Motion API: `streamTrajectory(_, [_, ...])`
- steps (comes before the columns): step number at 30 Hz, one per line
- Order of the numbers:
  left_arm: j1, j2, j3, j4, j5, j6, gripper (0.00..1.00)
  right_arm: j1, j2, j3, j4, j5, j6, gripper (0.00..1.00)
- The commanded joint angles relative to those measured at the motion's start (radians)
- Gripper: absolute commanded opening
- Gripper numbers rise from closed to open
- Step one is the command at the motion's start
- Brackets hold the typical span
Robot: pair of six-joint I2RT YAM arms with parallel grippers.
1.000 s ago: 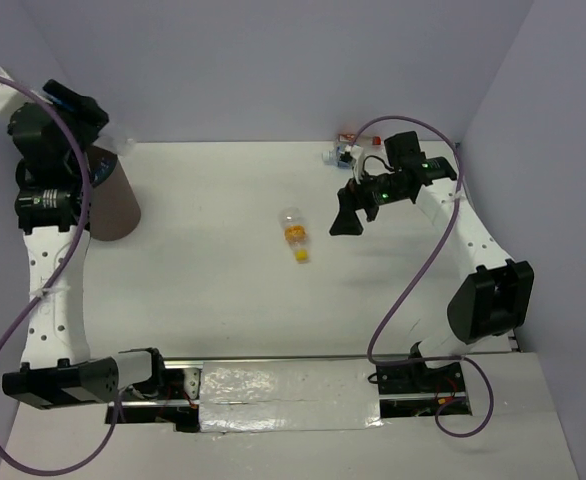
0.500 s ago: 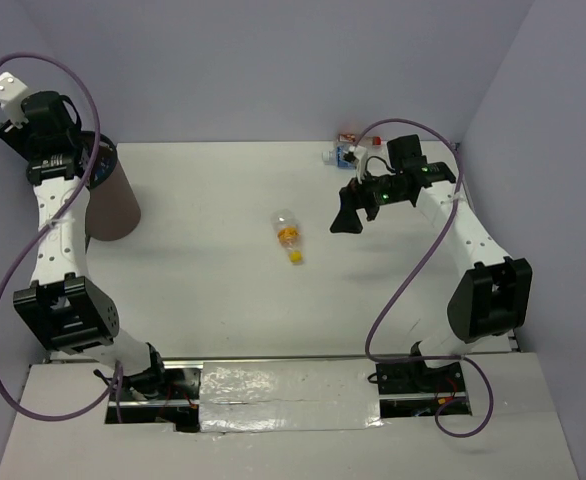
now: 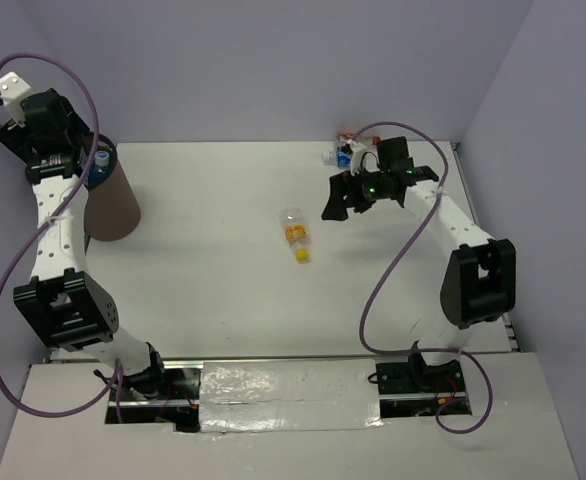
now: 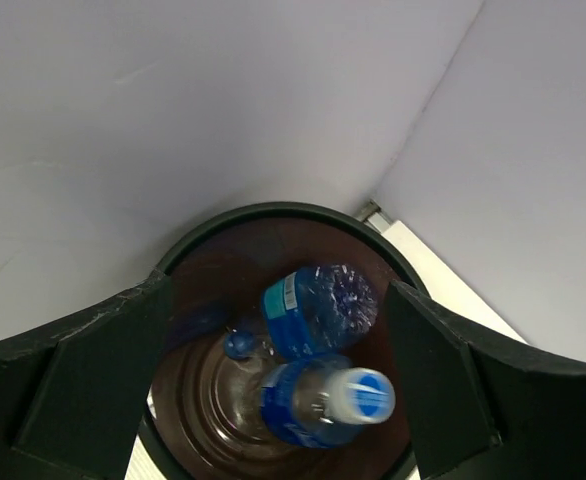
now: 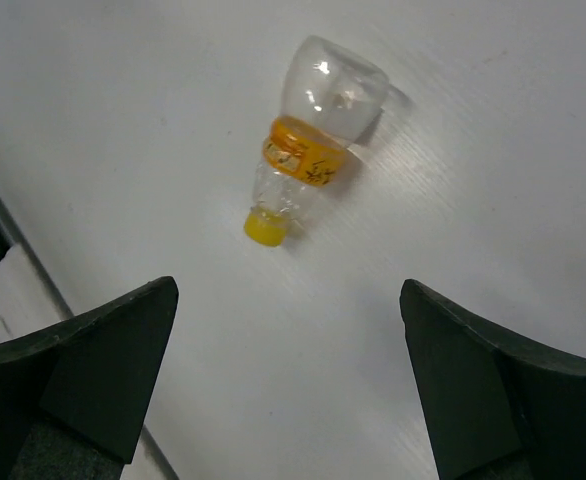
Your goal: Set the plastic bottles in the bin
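One blue-labelled bottle sits down inside the bin (image 4: 273,212) and another is still dropping in, straight below the left gripper (image 4: 273,385), whose fingers are spread wide with nothing held. The left wrist view sees best in there (the overhead one mostly catches the brown outside). An orange-label bottle (image 5: 311,150) lies on its side ahead of the right gripper (image 5: 283,390), which is also wide and empty, with nothing in between. Overhead, some more bottles (image 3: 343,153) huddle beside that arm's wrist by the back wall. White table (image 3: 203,290), pale lilac walls (image 3: 273,70).
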Motion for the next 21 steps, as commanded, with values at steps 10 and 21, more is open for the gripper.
streamTrajectory(10, [-0.034, -0.118, 0.116, -0.265, 0.594, -0.221, 0.99, 0.151, 0.277, 0.180, 0.104, 0.328, 0.302, 1.00])
streamTrajectory(21, [-0.246, -0.489, -0.343, -0.156, 0.870, -0.377, 0.99, 0.267, 0.451, 0.223, 0.099, 0.190, 0.314, 1.00])
